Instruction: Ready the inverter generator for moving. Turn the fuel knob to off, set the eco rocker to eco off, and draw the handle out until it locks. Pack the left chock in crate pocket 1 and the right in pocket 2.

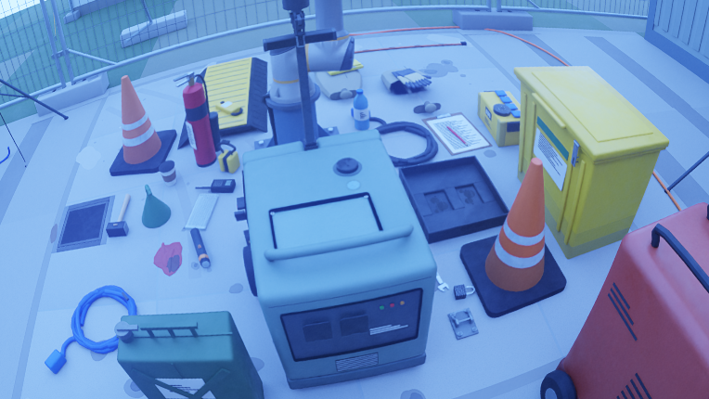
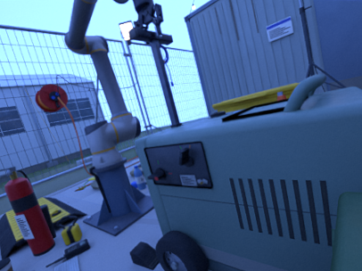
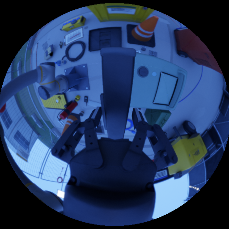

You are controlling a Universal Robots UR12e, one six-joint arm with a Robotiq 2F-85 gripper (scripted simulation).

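My gripper (image 3: 116,116) is open and holds nothing; it stands high above the generator, its fingers on either side of the dark crossbar (image 3: 117,67) of the telescopic handle (image 1: 303,74), which rises tall from the rear edge of the generator (image 1: 337,238). On the generator's side panel sit the fuel knob (image 2: 159,174) and the eco rocker (image 2: 186,157). A dark chock (image 2: 143,254) lies on the ground beside the generator's wheel (image 2: 179,256). The black crate (image 1: 452,197) with two pockets lies right of the generator.
Behind the generator stand the arm's base (image 1: 290,106) and a wire fence. An orange cone (image 1: 516,238) and a yellow cabinet (image 1: 585,148) stand right of the crate. A green jerry can (image 1: 183,354), a fire extinguisher (image 1: 198,121) and small tools lie to the left.
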